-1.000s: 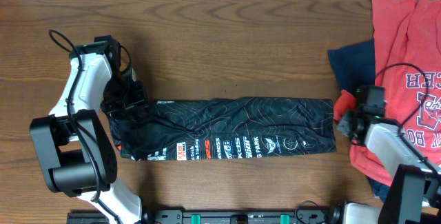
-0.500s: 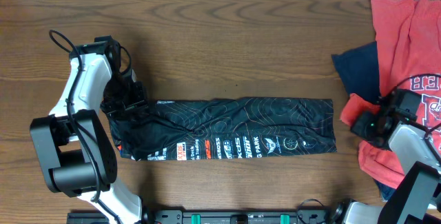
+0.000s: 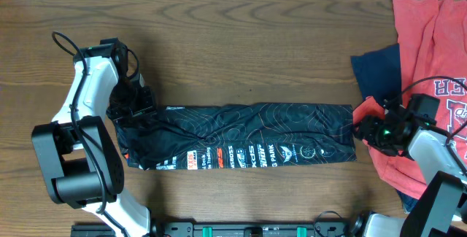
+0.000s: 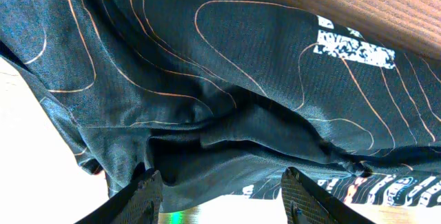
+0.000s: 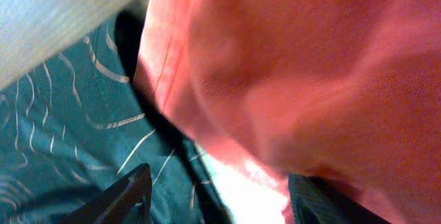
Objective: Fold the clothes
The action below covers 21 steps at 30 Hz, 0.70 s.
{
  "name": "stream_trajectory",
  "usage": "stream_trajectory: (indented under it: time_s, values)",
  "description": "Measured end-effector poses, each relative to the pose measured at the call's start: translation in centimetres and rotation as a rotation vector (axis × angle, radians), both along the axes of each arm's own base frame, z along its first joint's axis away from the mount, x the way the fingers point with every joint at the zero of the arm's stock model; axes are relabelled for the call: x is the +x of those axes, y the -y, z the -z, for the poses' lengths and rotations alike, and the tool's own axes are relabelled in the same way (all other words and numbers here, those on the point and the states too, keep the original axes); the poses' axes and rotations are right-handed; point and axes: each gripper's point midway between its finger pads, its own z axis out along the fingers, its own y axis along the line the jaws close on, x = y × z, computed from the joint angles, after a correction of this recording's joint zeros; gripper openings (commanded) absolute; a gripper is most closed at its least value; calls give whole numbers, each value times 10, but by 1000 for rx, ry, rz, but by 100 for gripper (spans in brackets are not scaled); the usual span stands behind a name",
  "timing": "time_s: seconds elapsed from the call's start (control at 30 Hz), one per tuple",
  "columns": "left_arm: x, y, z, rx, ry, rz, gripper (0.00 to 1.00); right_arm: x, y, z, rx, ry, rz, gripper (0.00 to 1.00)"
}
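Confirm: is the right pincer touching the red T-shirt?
Touching. The right wrist view shows the red T-shirt bunched between the right pincer fingers, meeting one fingertip with no gap.

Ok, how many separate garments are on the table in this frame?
3. The black jersey lies as a long strip at centre; the red T-shirt is heaped at the right edge; a navy garment lies partly under it. More may be hidden beneath.
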Motion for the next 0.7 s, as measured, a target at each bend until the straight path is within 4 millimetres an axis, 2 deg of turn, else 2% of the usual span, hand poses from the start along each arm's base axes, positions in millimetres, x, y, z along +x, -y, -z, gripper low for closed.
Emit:
stream_trajectory:
  time_s: [0.17, 0.4, 0.57, 0.7]
  values:
    - [0, 0, 0, 0, 0, 0, 57, -3, -16, 1, 13, -22, -50, 59]
    - [0, 0, 0, 0, 0, 0, 57, -4, -17, 0, 14, -37, -49, 58]
    - [0, 0, 0, 0, 0, 0, 58, -1, -17, -9, 18, -45, -52, 57]
    - [0, 0, 0, 0, 1, 0, 58, -1, -26, -12, 24, -52, -90, 57]
